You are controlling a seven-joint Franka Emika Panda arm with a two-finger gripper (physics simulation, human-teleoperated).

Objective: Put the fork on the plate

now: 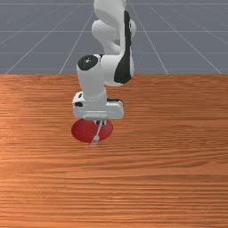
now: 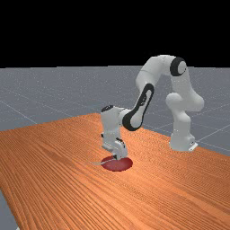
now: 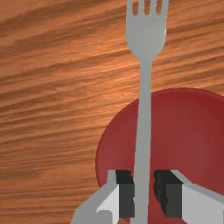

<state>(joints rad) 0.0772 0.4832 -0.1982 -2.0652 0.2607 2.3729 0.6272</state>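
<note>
Across the front view, left to right: red plate on the wood table, then fork, held just above the plate with tines past its rim, handle pinched between both fingertips of the gripper.

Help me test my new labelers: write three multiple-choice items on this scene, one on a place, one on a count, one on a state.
1. Relative to the plate, where do the tines of the fork lie?
A) over its middle
B) beyond its edge
C) underneath it

2. How many tines are there?
A) two
B) three
C) four

3. How does the plate sit?
A) flat
B) standing on edge
C) in two pieces

1: B, the wrist view shows them past the plate's edge.
2: C, the wrist view shows four.
3: A, the far view shows it lying level on the table.
</note>
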